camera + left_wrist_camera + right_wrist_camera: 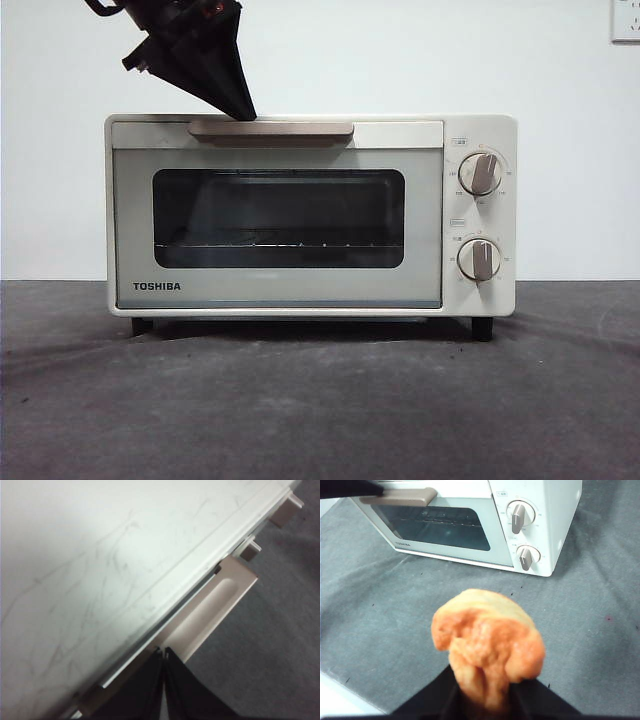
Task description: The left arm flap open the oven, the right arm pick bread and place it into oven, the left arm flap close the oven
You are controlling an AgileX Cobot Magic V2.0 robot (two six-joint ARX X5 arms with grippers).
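Note:
The cream-white oven [310,215] stands on the grey table with its door upright and closed. My left gripper [243,112] comes down from the upper left, and its shut tips rest at the top of the beige bar handle [270,129]. In the left wrist view the shut left gripper [164,652] touches the handle [210,612] at the oven's top edge. My right gripper [485,690] is shut on the golden-orange bread [487,645] and holds it above the table, in front of the oven [470,525]. The right arm does not show in the front view.
Two round knobs [481,173] sit on the oven's right panel. A wire rack [270,243] shows through the dark glass. Grey cloth [320,400] covers the table in front of the oven. A white wall stands behind.

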